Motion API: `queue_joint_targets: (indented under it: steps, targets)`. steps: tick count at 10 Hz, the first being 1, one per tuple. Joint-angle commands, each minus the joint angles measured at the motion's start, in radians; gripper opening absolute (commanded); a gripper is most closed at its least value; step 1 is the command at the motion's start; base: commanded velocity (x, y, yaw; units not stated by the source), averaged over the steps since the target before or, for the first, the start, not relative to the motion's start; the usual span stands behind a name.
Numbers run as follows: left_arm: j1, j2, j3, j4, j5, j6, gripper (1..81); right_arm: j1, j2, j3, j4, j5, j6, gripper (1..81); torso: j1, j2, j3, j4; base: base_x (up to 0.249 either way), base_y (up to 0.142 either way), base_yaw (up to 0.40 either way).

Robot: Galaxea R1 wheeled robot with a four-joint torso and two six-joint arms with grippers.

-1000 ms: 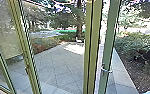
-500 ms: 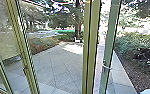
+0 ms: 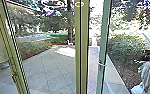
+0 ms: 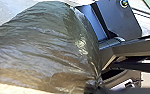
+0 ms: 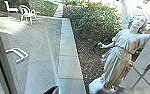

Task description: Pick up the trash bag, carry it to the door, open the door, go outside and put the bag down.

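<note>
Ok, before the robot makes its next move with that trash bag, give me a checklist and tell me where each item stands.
1. Trash bag with the robot: ok, it shows large and bunched together at the left wrist.
2. Grip on the bag secure: cannot tell.
3. Bag free of tears all round: cannot tell, part of it is out of sight.
4. Straight-ahead view free of uprights: not ok, a yellow-green post stands near the middle of the head view.
5. Doorway wide enough to pass: cannot tell.
6. Statue off the paving: ok, it stands over by the planted bed.
</note>
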Motion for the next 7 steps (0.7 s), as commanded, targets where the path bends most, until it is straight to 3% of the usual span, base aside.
queue_joint_targets:
  steps: [1,2,7]
  targets:
    - [-0.034,-0.005,0.003,-0.016,0.075,-0.001,1.0,0.120,0.013,-0.058,-0.123,0.005,-0.024,81.1,0.000,0.000,-0.001,0.002,0.000,0.000,0.000]
    - [-0.031,-0.004,0.003,-0.016,0.075,-0.001,1.0,0.099,0.027,-0.089,-0.164,0.018,-0.024,81.1,0.000,0.000,0.002,-0.004,0.000,0.000,0.000]
    - [-0.023,0.004,0.003,-0.023,0.075,-0.001,1.0,0.057,0.049,-0.231,-0.326,0.119,-0.024,81.1,0.000,0.000,0.002,-0.004,0.000,0.000,0.000]
